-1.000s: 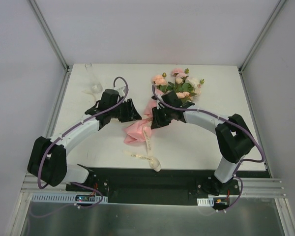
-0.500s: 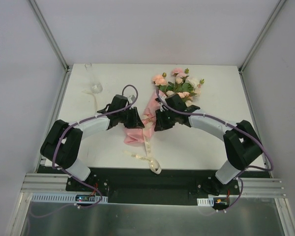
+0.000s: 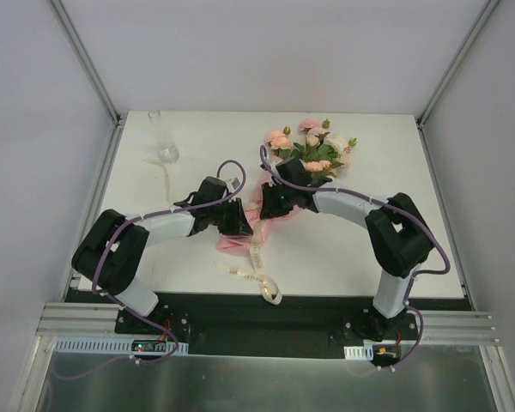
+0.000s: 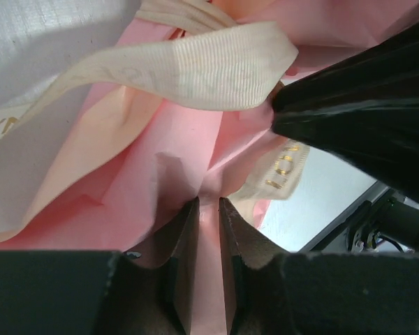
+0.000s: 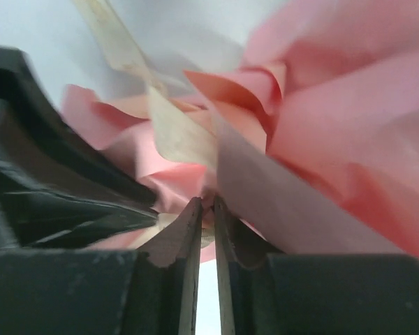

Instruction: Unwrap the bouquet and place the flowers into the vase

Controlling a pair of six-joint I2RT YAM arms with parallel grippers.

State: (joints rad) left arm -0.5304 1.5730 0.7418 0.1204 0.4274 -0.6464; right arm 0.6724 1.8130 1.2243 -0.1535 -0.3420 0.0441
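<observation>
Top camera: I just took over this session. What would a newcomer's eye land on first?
Both arms meet in the middle, where the left gripper and the right gripper each pinch the pink paper. Just behind them the flowers fan out toward the back, and a cream ribbon trails toward the arms' bases. The clear vase stands at the back left with no flowers in it.

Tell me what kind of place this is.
Probably a robot test cell: white table boxed in by plain panels on aluminium framing, left arm and right arm bolted at its edge, bouquet and vase as props.
</observation>
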